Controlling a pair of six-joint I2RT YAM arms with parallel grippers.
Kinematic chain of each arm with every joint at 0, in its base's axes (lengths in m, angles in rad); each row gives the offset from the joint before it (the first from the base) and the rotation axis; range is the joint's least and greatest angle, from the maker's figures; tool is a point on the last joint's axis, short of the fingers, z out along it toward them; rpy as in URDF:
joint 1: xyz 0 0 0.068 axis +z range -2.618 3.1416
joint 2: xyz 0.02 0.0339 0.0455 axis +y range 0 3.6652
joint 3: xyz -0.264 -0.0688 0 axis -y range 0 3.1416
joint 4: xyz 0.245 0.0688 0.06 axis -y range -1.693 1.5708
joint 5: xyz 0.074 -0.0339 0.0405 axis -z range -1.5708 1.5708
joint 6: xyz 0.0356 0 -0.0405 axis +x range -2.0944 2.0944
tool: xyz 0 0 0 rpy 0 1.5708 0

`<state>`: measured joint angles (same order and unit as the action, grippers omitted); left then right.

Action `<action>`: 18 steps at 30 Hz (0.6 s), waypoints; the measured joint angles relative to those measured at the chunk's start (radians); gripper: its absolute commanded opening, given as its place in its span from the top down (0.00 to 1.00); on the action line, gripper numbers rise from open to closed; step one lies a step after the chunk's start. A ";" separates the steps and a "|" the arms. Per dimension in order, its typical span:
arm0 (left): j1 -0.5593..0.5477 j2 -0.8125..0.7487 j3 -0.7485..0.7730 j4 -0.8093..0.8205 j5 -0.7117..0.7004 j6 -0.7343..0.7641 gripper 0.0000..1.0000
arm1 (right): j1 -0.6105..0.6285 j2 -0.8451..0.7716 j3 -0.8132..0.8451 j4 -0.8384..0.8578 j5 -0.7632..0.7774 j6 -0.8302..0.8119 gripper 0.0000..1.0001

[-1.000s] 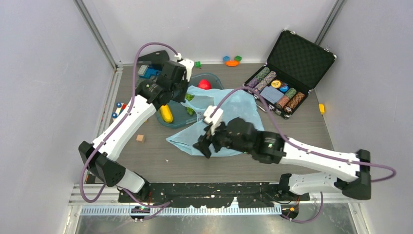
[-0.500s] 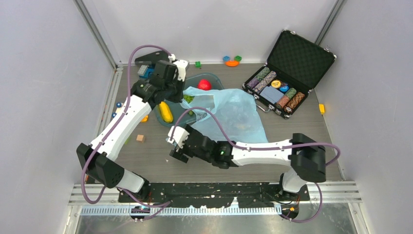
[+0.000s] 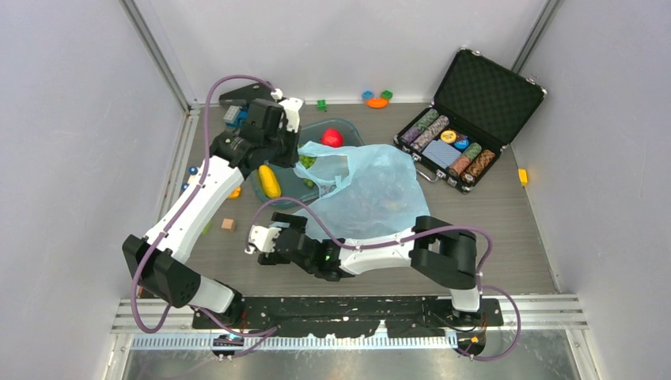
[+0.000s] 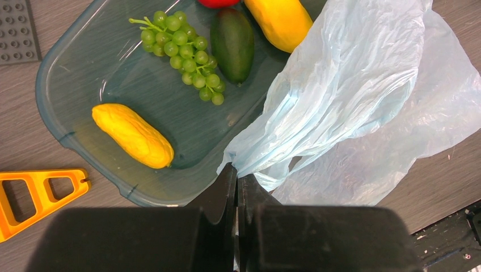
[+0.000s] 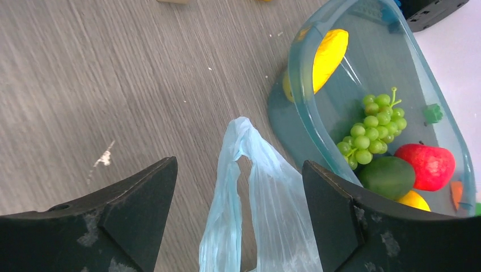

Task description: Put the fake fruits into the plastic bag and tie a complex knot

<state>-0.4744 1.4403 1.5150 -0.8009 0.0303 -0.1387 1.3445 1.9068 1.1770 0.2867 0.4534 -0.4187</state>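
Observation:
The light-blue plastic bag (image 3: pixel 368 190) lies crumpled on the table beside a clear blue tub (image 3: pixel 286 198). My left gripper (image 4: pixel 237 171) is shut on one bag handle, holding it up over the tub's rim. In the tub lie the fake fruits: green grapes (image 4: pixel 184 48), a dark green one (image 4: pixel 232 42), two yellow ones (image 4: pixel 133 135) and a red apple (image 5: pixel 425 164). My right gripper (image 5: pixel 239 170) is open low at the bag's front-left corner. The bag's other handle loop (image 5: pixel 264 192) stands between its fingers, touching neither. No knot shows.
An open black case of poker chips (image 3: pixel 463 127) sits at the back right. Small toy blocks (image 3: pixel 377 98) lie by the back wall, a wooden cube (image 3: pixel 228 225) left of the tub, a yellow block (image 3: pixel 522 176) far right. An orange plastic piece (image 4: pixel 34 192) lies next to the tub.
My right arm swung left across the front of the bag to its front-left corner, and its jaws widened. The left gripper kept hold of the handle, staying in place.

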 measured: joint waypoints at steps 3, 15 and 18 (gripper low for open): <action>0.003 0.000 0.000 0.000 0.001 -0.007 1.00 | 0.000 0.034 0.009 0.016 0.039 -0.050 0.18; 0.009 0.000 0.000 -0.001 0.000 -0.011 1.00 | 0.000 0.119 0.016 0.044 0.148 -0.148 0.93; 0.010 0.000 0.001 -0.006 -0.016 -0.009 1.00 | 0.000 0.118 0.016 0.061 0.176 -0.152 0.95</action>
<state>-0.4644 1.4403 1.5158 -0.8070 0.0147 -0.1478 1.3445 2.0251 1.1934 0.3481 0.6292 -0.5709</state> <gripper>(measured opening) 0.012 0.075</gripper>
